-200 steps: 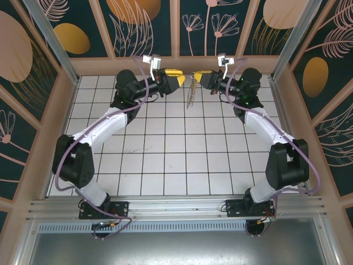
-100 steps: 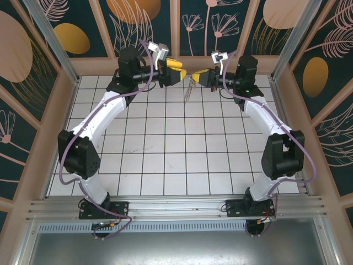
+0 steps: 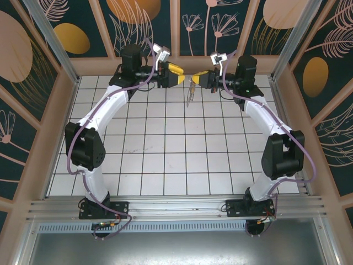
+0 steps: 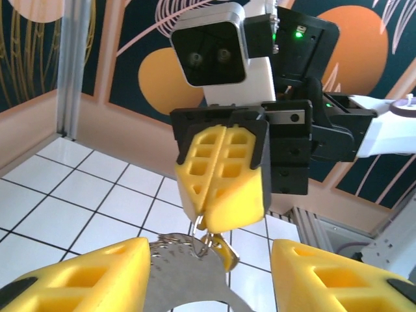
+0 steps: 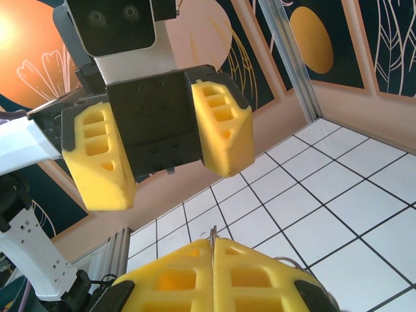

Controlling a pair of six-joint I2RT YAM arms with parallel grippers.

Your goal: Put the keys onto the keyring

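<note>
Tiled table (image 3: 165,154) below: right pincer (image 4: 209,218) clenches keyring (image 4: 185,276); left pincer (image 3: 178,74) gapes just short of it.

Both arms reach to the far edge of the surface (image 3: 165,143), close before the back wall. The left hand (image 3: 180,75) is on the left, the right hand (image 3: 197,76) on the right, tips facing, just apart. The keyring (image 3: 190,93) hangs from the right hand's tips, between the two hands and above the surface.
</note>
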